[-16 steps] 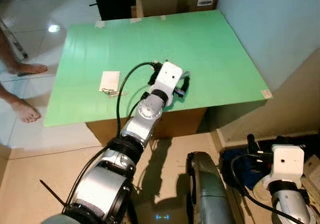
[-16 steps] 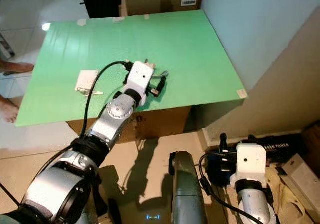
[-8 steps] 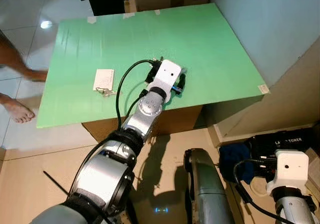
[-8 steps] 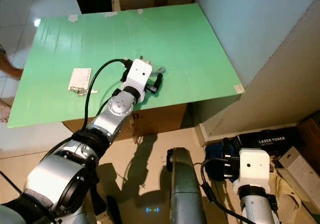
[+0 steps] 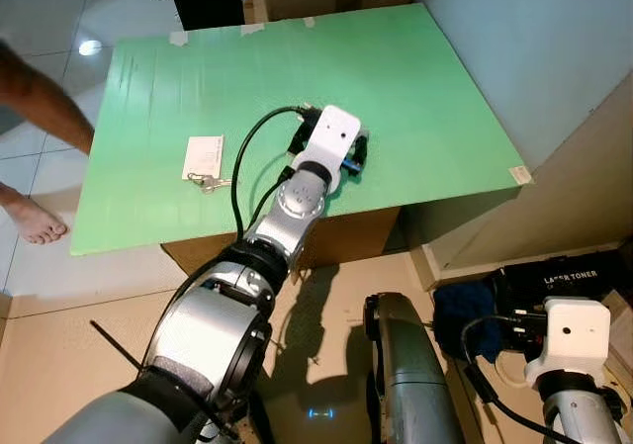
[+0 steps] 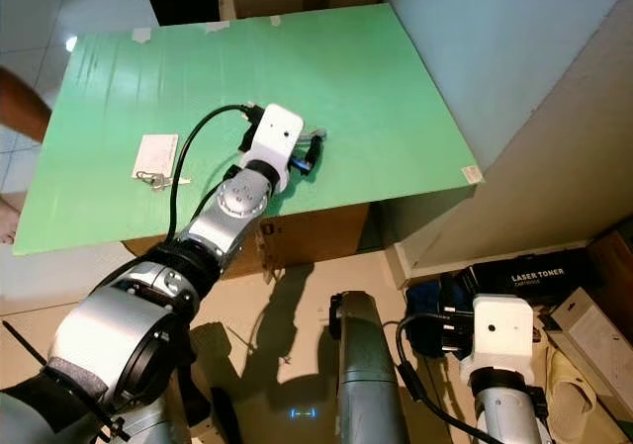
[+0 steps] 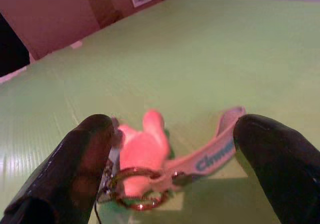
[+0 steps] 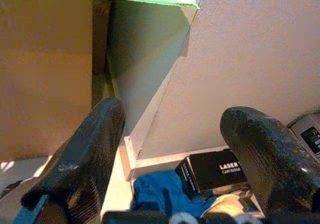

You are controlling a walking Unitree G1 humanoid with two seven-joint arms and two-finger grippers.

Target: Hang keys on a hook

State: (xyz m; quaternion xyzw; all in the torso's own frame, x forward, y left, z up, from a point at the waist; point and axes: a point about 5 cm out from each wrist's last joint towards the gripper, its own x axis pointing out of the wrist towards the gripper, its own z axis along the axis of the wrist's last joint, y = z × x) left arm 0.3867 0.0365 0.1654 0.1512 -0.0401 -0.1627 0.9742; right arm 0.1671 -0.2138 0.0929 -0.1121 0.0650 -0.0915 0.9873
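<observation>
The left gripper [image 7: 170, 149] hovers at frame centre over the green worktop [image 5: 415, 78], jaws spread around the keys [image 7: 142, 156] with their lanyard. It should drop lower and centre on the ring before closing.

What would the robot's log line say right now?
left end effector: open, around pink keychain on green table | right end effector: open, idle | hanging: not yet done

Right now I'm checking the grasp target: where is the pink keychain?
The pink keychain lies on the green table near its front edge, between the open fingers of the left end effector, its lanyard strap trailing aside.
</observation>
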